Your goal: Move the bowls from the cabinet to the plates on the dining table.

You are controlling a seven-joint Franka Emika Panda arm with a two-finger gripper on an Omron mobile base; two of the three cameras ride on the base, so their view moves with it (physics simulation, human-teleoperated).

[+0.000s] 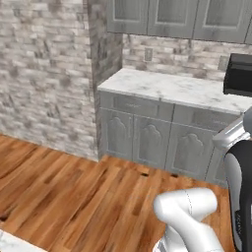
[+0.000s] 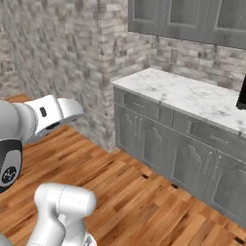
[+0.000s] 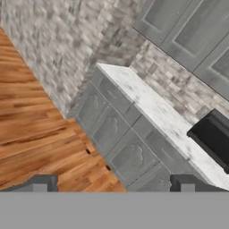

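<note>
Left base view: a white grey-veined marble counter top [image 1: 167,88] runs from a stone-brick pillar [image 1: 101,64] toward the right edge, resting on squat grey cupboards with ornate carved door fronts [image 1: 147,140] and a row of plain drawer fronts above them. All these doors and drawers are closed, so what they hold cannot be seen. Grey panelled wall cabinet doors [image 1: 172,17] hang along the top edge, also closed; whether bowls sit behind them cannot be told. A black boxy appliance [image 1: 238,74] stands on the counter at the far right. A small pale wall socket [image 1: 147,54] sits on the brick backsplash. The warm brown wooden plank floor [image 1: 69,192] spreads below, and the robot's white arm [image 1: 189,216] rises at the lower right.

Right base view: the same marble counter top [image 2: 192,96] and carved cupboards [image 2: 182,158] run diagonally to the right, with the closed wall cabinet doors [image 2: 192,19] above. The white arm [image 2: 48,115] crosses the left side over the plank floor [image 2: 144,206].

Hand view: the gripper [image 3: 112,184] has its two dark fingertips [image 3: 39,183] standing wide apart at the bottom, released, with nothing between them. Ahead, tilted, lie the counter top [image 3: 152,107], the carved cupboards [image 3: 116,134], the black appliance [image 3: 212,136] and the closed wall cabinet doors [image 3: 188,31].
</note>
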